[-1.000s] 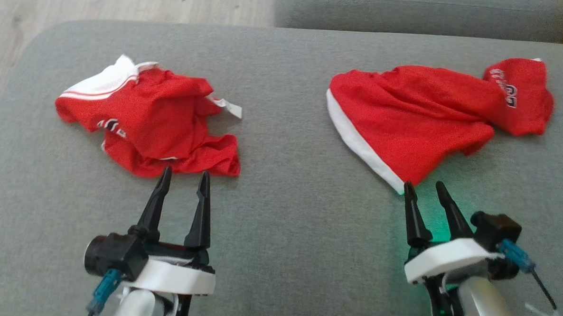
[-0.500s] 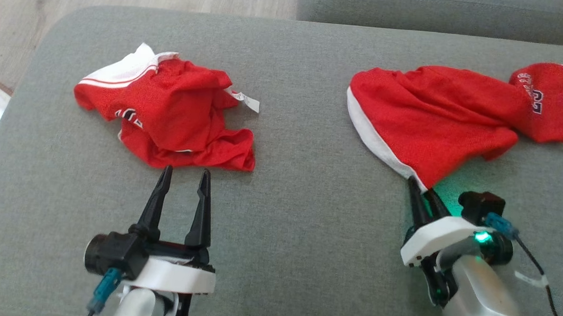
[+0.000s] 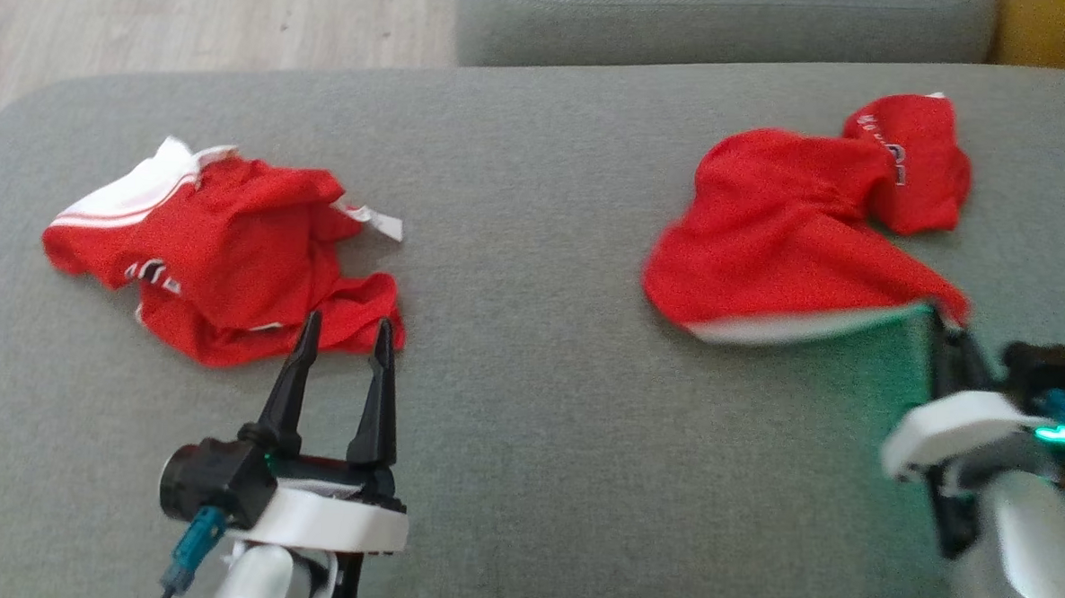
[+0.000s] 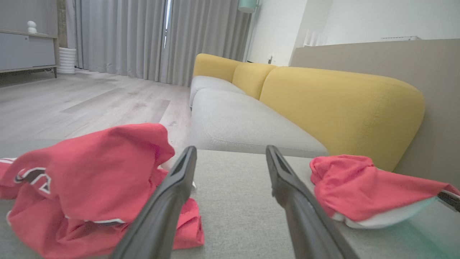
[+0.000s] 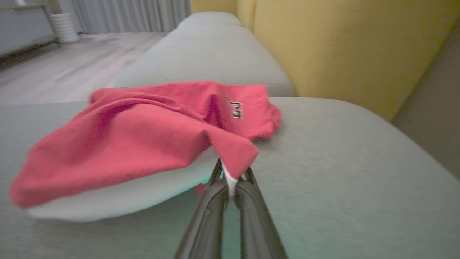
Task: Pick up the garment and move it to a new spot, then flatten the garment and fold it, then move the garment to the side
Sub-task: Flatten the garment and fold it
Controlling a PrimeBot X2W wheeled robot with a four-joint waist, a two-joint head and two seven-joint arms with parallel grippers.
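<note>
Two red garments with white trim lie on the grey cushion. The right garment is lifted at its near white-hemmed corner, and my right gripper is shut on that corner, the cloth stretching away from the fingers. The left garment sits crumpled with a white waistband at its far left. My left gripper stands open just before its near edge, nothing between the fingers.
A second grey cushion lies beyond the far edge, with wooden floor at the far left. A yellow sofa back rises along the right side. Bare cushion stretches between the two garments.
My right gripper closed on the right garment's white-hemmed corner and has pulled it to the right, lifting and turning the cloth. The head camera shifted. The left gripper and left garment stayed put.
</note>
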